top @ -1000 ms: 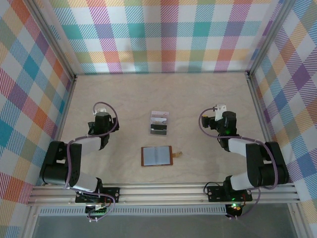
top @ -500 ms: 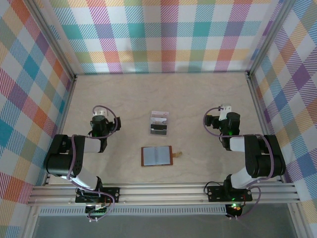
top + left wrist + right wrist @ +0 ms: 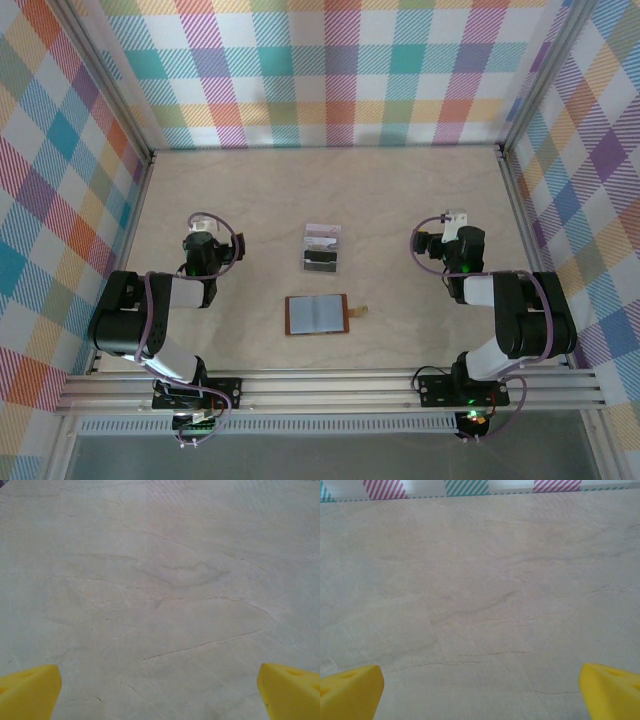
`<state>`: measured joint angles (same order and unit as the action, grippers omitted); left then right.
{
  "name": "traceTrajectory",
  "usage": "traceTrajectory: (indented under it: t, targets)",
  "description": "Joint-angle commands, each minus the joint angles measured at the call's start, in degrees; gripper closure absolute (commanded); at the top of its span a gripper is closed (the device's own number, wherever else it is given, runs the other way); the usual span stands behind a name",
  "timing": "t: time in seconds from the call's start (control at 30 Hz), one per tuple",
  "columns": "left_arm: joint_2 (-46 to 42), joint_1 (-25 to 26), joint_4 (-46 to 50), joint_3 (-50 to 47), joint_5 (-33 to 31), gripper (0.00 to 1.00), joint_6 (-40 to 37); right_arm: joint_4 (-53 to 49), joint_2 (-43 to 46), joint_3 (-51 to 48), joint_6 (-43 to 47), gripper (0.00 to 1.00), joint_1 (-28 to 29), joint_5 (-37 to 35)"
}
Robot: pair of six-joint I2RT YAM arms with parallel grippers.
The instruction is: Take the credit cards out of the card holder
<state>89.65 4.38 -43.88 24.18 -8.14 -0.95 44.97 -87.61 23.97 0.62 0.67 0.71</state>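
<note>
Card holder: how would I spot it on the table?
Look at the middle of the pale table. The card holder lies open there, nearer the front rail than the credit cards. It is bigger, brown-edged, grey-blue inside, with a little strap tab.

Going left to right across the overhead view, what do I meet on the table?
Left pincer → open brown wallet → right pincer. The cards lie beyond the wallet and overlap it sideways, so they are left out.

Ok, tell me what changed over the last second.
Both arms shifted only slightly; the left gripper and right gripper stayed open and empty. The card holder, lying open, and the credit cards beyond it have not moved.
</note>
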Motion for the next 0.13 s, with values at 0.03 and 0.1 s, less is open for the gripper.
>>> traceTrajectory:
  t: [0.03,0.1]
  targets:
    - [-0.15,0.24,-2.44,-0.28,0.80,0.00,-0.71,2.59,-0.30,-0.44,-0.55,0.00,0.04,0.87]
    - [-0.13,0.21,-2.45,-0.26,0.84,0.00,-0.65,5.26,0.32,-2.32,-0.25,0.00,0.04,1.40]
